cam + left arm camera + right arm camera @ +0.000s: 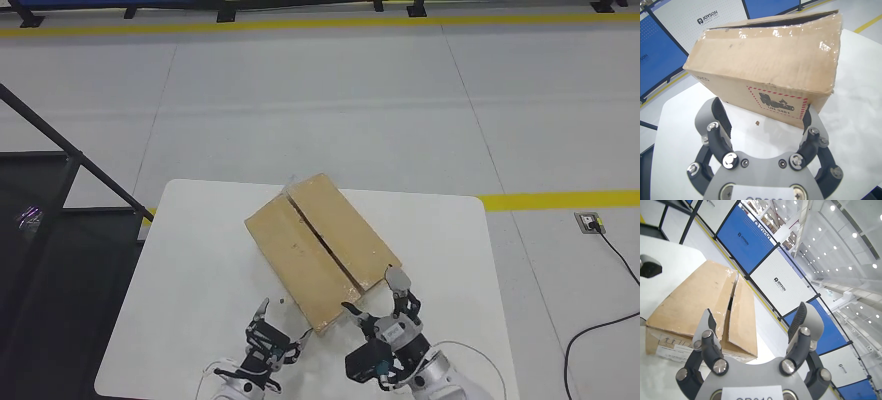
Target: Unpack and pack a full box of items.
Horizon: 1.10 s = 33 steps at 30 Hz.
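Left gripper [762, 111] and right gripper [755, 311], both spread wide and empty beside the box [320, 250], should pry up its seemingly loose flaps [742, 313] gently.

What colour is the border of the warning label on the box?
The warning label has a red dashed border; the left wrist view shows it best.

White tabletop [200, 280] is carrying a cardboard box [318, 250], sitting askew near its middle with flaps folded shut. A tiny brown scrap [757, 123] is lying just beside the box.
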Each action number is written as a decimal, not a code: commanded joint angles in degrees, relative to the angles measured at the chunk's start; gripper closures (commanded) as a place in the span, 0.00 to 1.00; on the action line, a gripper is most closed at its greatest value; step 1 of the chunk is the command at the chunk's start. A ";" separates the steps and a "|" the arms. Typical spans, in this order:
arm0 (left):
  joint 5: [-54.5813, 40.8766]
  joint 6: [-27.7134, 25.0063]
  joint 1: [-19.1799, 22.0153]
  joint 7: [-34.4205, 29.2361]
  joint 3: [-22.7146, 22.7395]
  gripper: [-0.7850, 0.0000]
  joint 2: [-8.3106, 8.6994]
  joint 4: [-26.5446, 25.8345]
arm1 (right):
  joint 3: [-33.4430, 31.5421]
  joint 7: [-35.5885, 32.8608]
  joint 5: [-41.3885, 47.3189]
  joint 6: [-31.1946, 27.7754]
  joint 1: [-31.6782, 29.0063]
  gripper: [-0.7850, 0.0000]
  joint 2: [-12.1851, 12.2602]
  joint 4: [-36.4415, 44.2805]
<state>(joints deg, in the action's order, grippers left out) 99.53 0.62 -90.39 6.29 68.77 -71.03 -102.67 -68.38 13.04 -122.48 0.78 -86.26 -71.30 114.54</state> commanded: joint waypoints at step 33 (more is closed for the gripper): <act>1.71 -3.68 -4.79 4.34 3.96 0.00 0.79 -6.63 | -8.26 -3.66 35.70 -9.97 -3.15 0.00 -0.01 -1.04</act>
<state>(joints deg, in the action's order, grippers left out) 102.40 -3.22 -93.93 9.85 70.84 -70.43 -108.37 -76.59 9.18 -87.26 -9.35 -89.42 -71.29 113.52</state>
